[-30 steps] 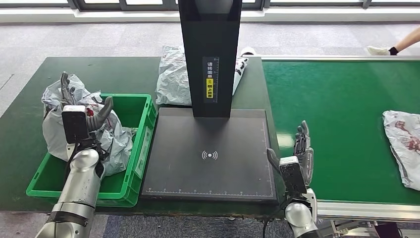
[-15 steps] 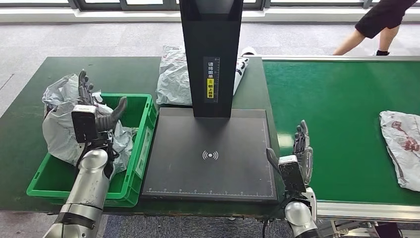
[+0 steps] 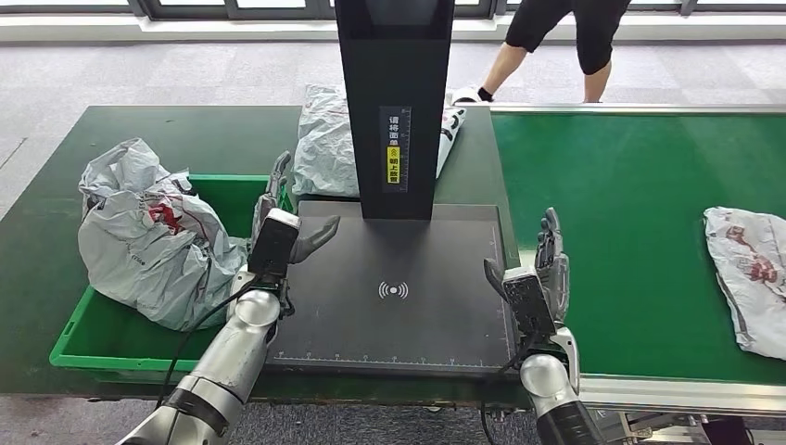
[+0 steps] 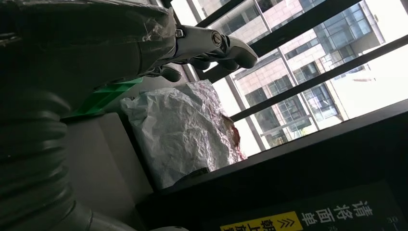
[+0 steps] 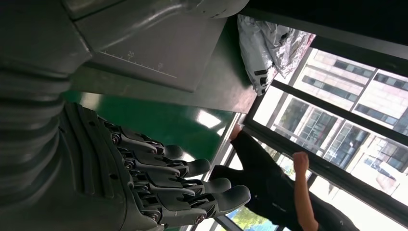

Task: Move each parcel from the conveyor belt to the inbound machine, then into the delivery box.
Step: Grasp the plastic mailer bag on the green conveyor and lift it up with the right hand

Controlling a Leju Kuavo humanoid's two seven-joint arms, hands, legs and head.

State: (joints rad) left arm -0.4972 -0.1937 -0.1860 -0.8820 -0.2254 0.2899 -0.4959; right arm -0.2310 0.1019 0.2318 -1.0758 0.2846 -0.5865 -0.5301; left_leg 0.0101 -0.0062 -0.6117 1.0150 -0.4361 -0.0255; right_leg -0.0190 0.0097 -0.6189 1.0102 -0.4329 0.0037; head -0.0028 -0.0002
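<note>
A crumpled grey parcel (image 3: pixel 148 241) with red print lies in the green delivery box (image 3: pixel 250 199) at the left. My left hand (image 3: pixel 283 218) hovers open and empty over the left edge of the dark inbound machine plate (image 3: pixel 399 315), to the right of the box. At the plate's right edge, beside the green conveyor belt (image 3: pixel 630 204), my right hand (image 3: pixel 547 269) stands upright, open and empty. Another grey parcel (image 3: pixel 755 273) lies on the belt at the far right. A third parcel (image 3: pixel 324 144) (image 4: pixel 183 130) lies behind the machine's black post (image 3: pixel 394 102).
A person in dark shorts (image 3: pixel 556 37) (image 5: pixel 269 187) stands on the floor beyond the far end of the belt. The dark green table (image 3: pixel 185 130) stretches behind the box. The middle of the belt lies bare.
My left hand has left the parcel in the box and swung right to the plate's left edge. My right hand shifted slightly. The person walked left behind the belt. The belt parcel crept left.
</note>
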